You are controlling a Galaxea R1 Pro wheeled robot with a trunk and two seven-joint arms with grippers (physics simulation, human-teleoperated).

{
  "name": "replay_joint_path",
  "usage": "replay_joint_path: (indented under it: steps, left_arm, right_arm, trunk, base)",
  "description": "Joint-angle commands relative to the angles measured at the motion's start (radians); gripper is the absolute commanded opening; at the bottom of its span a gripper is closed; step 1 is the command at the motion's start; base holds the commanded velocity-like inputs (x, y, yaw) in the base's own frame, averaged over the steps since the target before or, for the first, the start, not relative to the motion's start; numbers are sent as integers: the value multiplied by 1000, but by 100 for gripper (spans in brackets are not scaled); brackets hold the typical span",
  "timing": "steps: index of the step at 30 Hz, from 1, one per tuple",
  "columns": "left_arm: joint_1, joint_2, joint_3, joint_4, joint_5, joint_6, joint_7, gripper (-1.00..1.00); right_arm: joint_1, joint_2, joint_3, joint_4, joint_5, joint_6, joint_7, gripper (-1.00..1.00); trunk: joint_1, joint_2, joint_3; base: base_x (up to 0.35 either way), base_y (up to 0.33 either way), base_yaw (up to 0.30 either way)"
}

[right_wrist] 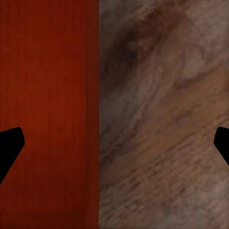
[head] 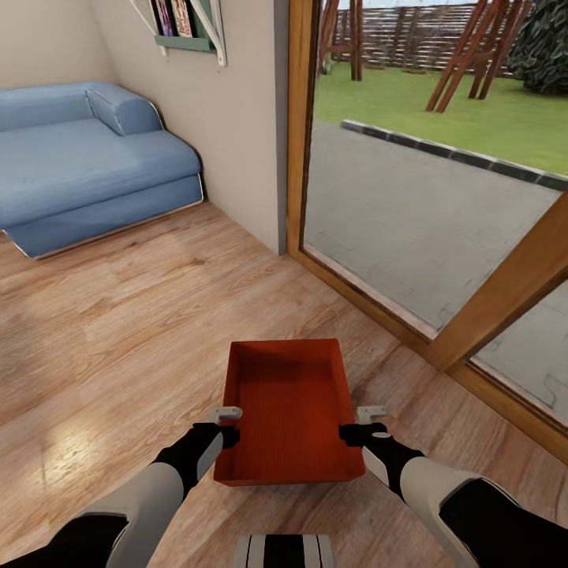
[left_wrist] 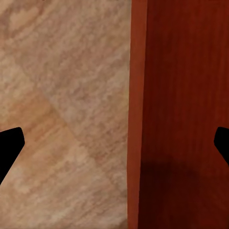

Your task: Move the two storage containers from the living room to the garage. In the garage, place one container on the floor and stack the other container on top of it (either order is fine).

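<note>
One orange-red storage container [head: 288, 410] sits low in front of me over the light wood plank floor [head: 118, 331] of the living room, lidless and with nothing inside. My left gripper [head: 229, 426] straddles its left wall and my right gripper [head: 363, 424] straddles its right wall. In the left wrist view the left gripper [left_wrist: 114, 145] has its dark fingertips [left_wrist: 9, 143] far apart, with the container wall [left_wrist: 136, 95] between them. The right gripper [right_wrist: 114, 145] is spread the same way over the container wall [right_wrist: 93, 95]. I cannot tell whether the container rests on the floor.
A blue sofa [head: 79, 158] stands at the far left against the wall. A large glass door [head: 434, 197] with a wooden frame [head: 505, 292] runs along the right, with paving and lawn beyond. A wall corner [head: 237, 142] juts out ahead, and a shelf [head: 189, 31] hangs above.
</note>
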Motion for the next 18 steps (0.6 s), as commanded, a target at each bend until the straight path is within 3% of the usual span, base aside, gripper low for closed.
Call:
replay_joint_path:
  steps: [1,18]
  left_arm:
    - [0,0,1,-2,4,5,4,100]
    - [0,-4,2,-2,5,5,5,100]
  right_arm:
    - [0,0,8,1,-10,-3,-2,100]
    - [0,-1,8,1,-12,-3,-2,100]
  trunk:
    - [0,0,-1]
    - [7,-14,-7]
  base:
    - [0,0,0]
    - [0,0,0]
